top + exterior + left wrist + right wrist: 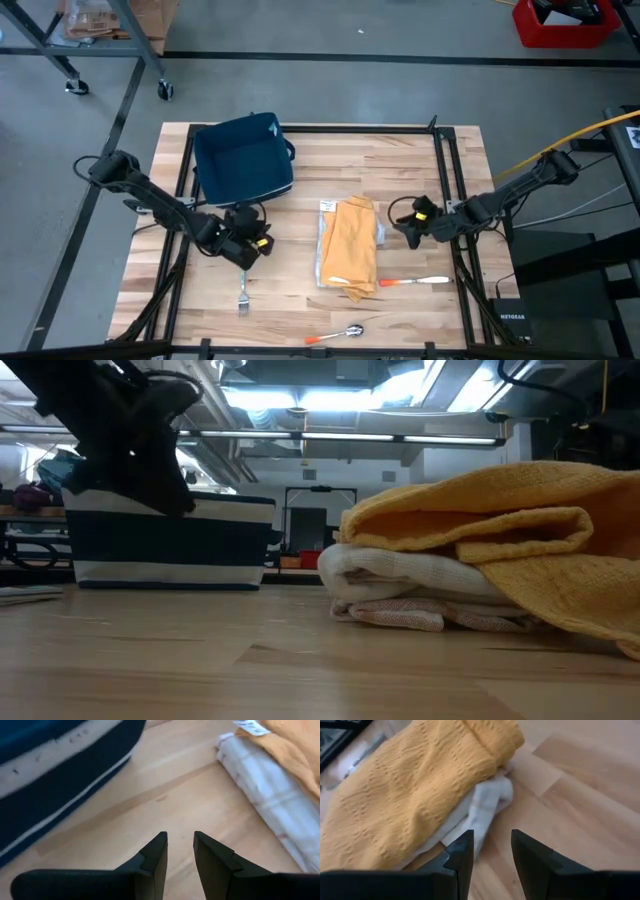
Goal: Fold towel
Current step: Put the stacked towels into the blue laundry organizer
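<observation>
**Both grippers parted and empty beside the folded towels**

From above, you had the yellow towel (353, 247) lying folded on a white towel (323, 262) near the middle of the table (420, 170). Your left gripper (243, 246) sat near the navy bin (241, 158), above a fork (242, 296); your right gripper (410, 228) sat just beside the towels. 2 orange-handled utensils lay near the front edge.

At table height, you saw the yellow towel (520, 525) draped over the white one (400, 575), the bin (170, 545) behind.

Your left wrist camera showed fingers (155, 857) slightly apart, holding nothing, over bare wood.

Your right wrist camera showed fingers (462, 852) likewise apart and empty, just short of the white towel (485, 807).
</observation>
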Motion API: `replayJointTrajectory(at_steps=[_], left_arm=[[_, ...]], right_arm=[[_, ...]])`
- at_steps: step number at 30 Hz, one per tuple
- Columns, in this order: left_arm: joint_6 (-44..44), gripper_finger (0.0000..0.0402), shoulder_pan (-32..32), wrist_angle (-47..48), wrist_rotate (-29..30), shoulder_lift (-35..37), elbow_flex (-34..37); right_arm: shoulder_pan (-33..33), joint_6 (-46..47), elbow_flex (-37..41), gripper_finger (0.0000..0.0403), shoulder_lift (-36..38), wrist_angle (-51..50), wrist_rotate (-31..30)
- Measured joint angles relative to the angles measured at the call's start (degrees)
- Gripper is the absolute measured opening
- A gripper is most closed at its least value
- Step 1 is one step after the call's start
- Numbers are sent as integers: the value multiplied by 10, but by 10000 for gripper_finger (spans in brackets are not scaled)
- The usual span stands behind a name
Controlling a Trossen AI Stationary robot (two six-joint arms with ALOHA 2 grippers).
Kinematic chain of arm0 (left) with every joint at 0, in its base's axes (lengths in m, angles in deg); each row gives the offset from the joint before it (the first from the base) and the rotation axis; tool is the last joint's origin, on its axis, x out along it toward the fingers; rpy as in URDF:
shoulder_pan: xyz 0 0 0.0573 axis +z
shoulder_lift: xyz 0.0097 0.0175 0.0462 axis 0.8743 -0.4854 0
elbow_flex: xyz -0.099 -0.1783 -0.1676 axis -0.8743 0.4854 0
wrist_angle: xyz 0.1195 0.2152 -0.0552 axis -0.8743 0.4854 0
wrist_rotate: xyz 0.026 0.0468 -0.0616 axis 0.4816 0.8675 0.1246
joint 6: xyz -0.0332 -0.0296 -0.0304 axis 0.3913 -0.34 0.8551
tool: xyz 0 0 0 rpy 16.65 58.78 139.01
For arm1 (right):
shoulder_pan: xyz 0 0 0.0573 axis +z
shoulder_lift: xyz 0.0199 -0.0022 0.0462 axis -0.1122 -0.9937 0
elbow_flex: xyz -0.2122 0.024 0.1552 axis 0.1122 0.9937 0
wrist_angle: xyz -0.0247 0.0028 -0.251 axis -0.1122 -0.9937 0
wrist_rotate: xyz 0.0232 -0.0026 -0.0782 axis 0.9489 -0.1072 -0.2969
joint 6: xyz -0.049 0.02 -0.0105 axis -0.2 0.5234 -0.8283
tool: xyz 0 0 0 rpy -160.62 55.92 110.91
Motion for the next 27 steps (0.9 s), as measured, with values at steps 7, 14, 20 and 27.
replayJointTrajectory(at_steps=[7,14,20,27], left_arm=[[-47,88,26,5,0,0,5],[-42,88,44,3,0,0,5],[-47,88,48,3,0,0,5],[-30,88,48,3,0,1,5]], right_arm=[[0,11,21,135,0,42,5],[0,13,21,135,0,42,5],[0,8,21,135,0,42,5],[0,8,21,135,0,42,4]])
